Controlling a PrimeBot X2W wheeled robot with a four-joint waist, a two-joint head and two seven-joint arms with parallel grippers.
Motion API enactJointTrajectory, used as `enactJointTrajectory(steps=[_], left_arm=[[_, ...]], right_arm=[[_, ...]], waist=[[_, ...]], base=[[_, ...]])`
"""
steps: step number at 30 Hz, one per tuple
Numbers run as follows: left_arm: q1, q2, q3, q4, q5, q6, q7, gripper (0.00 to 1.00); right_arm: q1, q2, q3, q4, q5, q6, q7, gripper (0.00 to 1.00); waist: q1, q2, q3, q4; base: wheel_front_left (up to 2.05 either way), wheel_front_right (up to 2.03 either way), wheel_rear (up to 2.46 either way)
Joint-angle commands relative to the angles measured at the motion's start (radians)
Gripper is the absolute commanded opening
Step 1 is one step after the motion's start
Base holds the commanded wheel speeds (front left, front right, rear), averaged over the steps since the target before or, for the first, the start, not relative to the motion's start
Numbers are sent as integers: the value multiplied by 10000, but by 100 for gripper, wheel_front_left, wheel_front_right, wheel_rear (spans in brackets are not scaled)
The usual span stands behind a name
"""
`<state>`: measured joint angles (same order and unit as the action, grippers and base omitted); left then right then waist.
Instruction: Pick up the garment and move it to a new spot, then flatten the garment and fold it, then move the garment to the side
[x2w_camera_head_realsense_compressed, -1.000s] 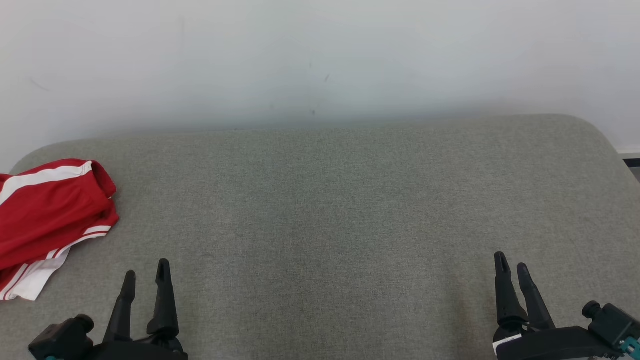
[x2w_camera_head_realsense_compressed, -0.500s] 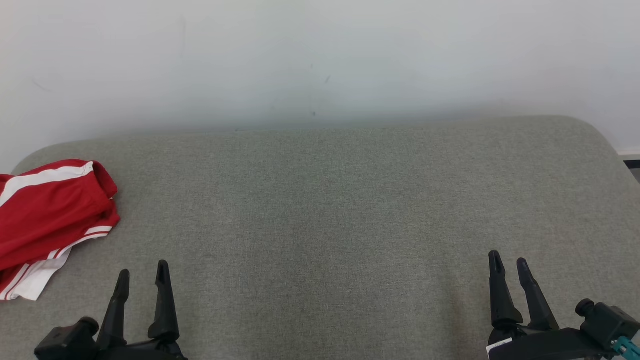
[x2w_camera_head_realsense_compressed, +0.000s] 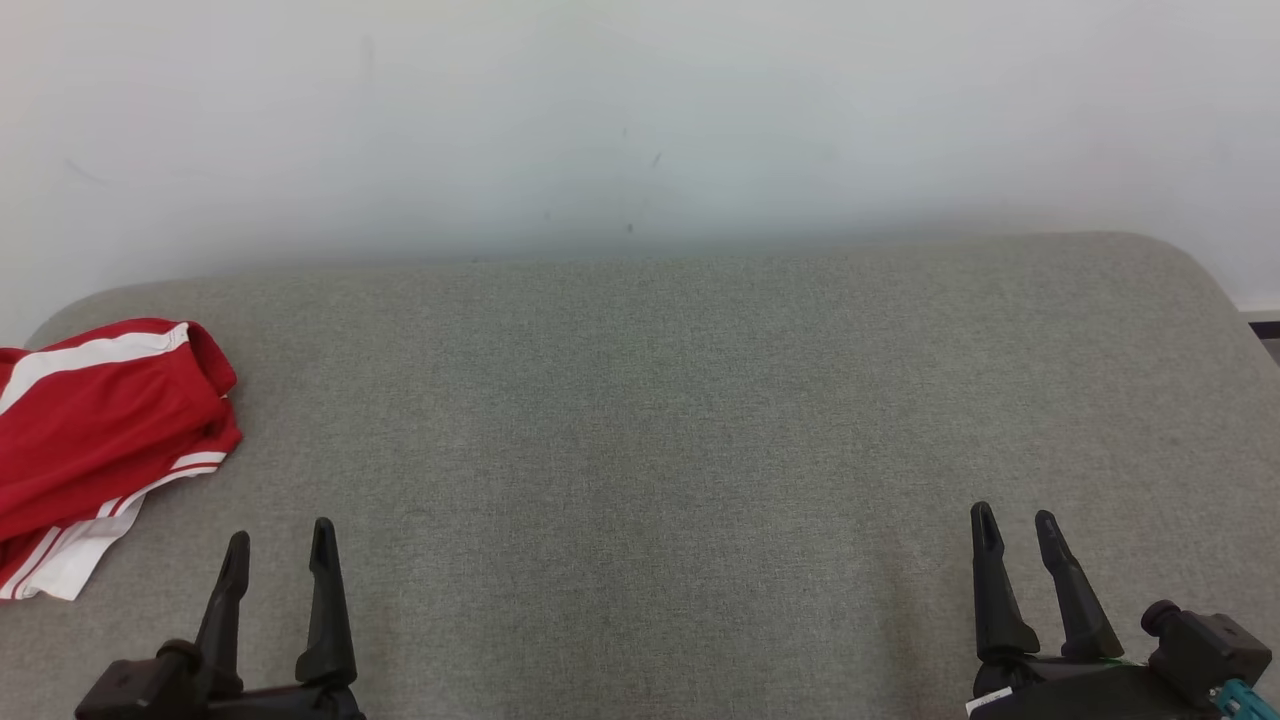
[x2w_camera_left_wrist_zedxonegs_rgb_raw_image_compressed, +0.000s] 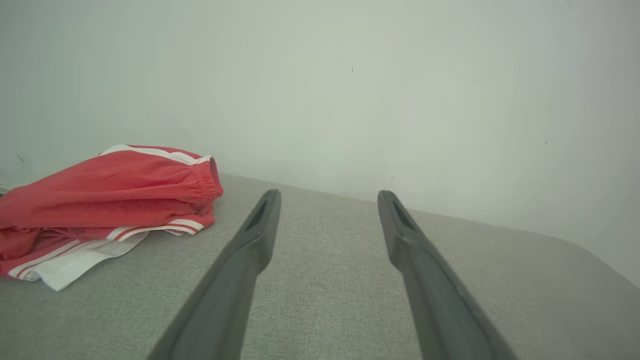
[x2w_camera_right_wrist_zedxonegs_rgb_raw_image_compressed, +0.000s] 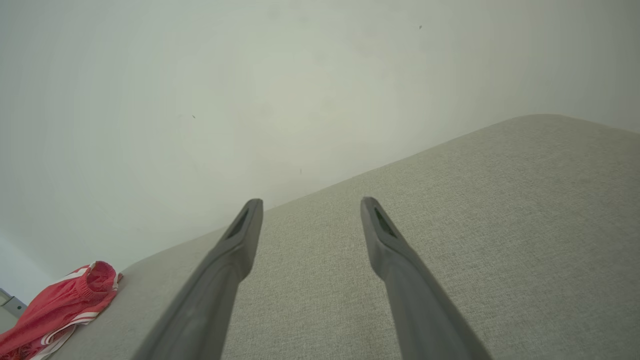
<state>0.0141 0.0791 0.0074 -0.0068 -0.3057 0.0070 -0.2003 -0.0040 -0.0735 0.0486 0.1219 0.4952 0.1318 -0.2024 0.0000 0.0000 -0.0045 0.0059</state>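
The garment (x2w_camera_head_realsense_compressed: 95, 430) is a red piece with white stripes, lying bunched at the far left of the grey fabric surface (x2w_camera_head_realsense_compressed: 650, 420). It also appears in the left wrist view as the garment (x2w_camera_left_wrist_zedxonegs_rgb_raw_image_compressed: 105, 200) and, small and far off, in the right wrist view as the garment (x2w_camera_right_wrist_zedxonegs_rgb_raw_image_compressed: 65, 307). My left gripper (x2w_camera_head_realsense_compressed: 280, 535) stands open at the lower left, to the right of the garment and apart from it, nothing between its fingers. At the lower right my right gripper (x2w_camera_head_realsense_compressed: 1015, 518) is open too and holds nothing.
A pale wall (x2w_camera_head_realsense_compressed: 640, 120) rises straight behind the surface. The surface's rounded right corner (x2w_camera_head_realsense_compressed: 1190, 260) drops off near a dark strip of floor. The garment's left part runs past the picture's left border.
Both grippers have stayed at about the same place in the head view. The garment lies as before.
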Motion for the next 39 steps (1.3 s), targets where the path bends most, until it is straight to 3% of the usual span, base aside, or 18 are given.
enactJointTrajectory(steps=[1, 27, 39], left_arm=[[111, 57, 29, -105, 184, -44, -82, 100], [442, 108, 225, 349, 1838, -230, -581, 100], [568, 165, 368, 407, 1553, -189, -251, 100]], right_arm=[[8, -81, 23, -81, -169, -15, -48, 100], [253, -220, 210, -257, -1810, -20, -565, 100], [374, -172, 4, -439, -1596, -21, -109, 100]], waist=[[0, 0, -4, 2], [0, 0, -142, 135], [0, 0, -189, 182]], base=[[0, 0, 0], [0, 0, 0], [0, 0, 0]])
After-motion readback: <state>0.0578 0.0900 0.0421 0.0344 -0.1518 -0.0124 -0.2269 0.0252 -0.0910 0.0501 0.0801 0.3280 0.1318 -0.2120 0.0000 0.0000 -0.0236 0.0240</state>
